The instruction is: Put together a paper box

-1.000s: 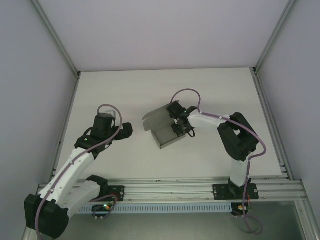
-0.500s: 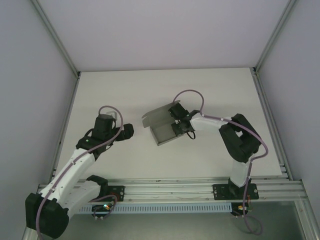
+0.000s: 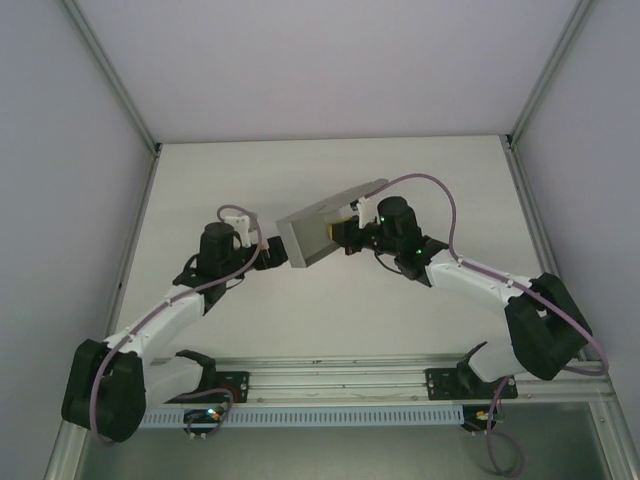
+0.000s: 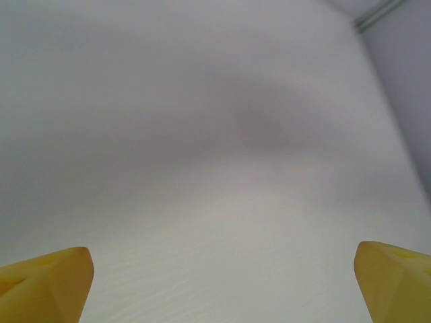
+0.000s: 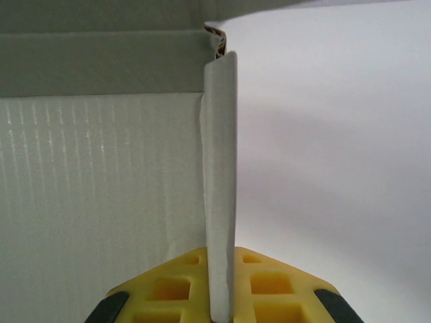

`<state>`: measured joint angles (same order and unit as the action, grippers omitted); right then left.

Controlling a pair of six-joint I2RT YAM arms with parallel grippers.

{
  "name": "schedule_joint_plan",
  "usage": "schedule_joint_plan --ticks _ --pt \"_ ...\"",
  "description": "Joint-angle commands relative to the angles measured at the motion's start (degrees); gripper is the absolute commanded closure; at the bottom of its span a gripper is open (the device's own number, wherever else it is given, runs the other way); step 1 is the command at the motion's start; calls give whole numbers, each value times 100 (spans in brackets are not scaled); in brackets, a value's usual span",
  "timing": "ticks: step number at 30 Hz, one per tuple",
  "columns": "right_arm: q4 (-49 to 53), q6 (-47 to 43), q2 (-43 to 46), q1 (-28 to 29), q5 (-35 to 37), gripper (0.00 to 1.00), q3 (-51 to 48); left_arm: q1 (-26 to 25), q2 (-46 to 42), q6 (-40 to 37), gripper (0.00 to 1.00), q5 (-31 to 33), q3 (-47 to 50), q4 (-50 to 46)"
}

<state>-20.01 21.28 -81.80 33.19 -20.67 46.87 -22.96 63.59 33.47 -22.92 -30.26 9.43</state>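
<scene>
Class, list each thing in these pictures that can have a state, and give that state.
paper box: partly folded, one wall pinched by the right claw.
left claw: open, empty.
right claw: shut on the paper box's wall.

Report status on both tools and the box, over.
Right tool shut on a wall of the paper box, box held tilted. Left tool open, empty, beside the box's left end; contact unclear. No obstruction seen.

Paper box [image 3: 312, 238] lifted, tipped by right fingers [image 5: 168, 293]; left fingers [image 4: 47, 286] moved in beside it.
</scene>
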Motion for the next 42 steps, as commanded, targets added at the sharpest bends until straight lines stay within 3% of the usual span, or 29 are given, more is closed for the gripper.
schedule_joint_plan --ticks 1,6,11,19,20,21,24,26,28,32,34,37,42 --pt "-988 510 -94 -54 -1040 100 -93 -63 56 79 0 -991 7 1489" --pt "-1775 1196 -433 -198 -1965 100 -25 -535 106 -226 0 -1171 -53 1747" --pt "-2737 2079 -860 -286 -2751 100 67 -637 246 -178 0 -1190 -142 2130" --pt "-2622 1940 -1036 -90 -3227 100 291 -852 817 -229 0 -1486 -699 2403" --pt "-2620 1921 -1069 -85 -3319 100 317 -883 895 -210 0 -2084 -772 2468" --pt "-2655 1926 -1120 -86 -3472 99 352 -913 975 -195 0 -1683 -829 2537" --pt "-2826 2076 -1284 -80 -3822 100 452 -1029 1128 -181 0 -1838 -987 2660" --pt "-2894 2102 -1267 -85 -3787 100 438 -1065 1181 -201 0 -1840 -1049 2617" --pt "-2305 1815 -1104 -77 -3455 100 469 -1106 1200 -212 0 -1831 -1076 2627" --pt "379 726 -621 152 -1522 100 912 -1195 1209 -379 0 -1753 -1238 2323" --pt "886 577 -533 255 -1046 100 1043 -1248 1229 -517 0 -1662 -1377 1994" --pt "290 901 -509 267 -1455 100 878 -1298 1250 -601 0 -1611 -1421 1957" --pt "509 787 -690 313 -1738 100 1076 -1355 1217 -620 0 -1619 -1487 1932"
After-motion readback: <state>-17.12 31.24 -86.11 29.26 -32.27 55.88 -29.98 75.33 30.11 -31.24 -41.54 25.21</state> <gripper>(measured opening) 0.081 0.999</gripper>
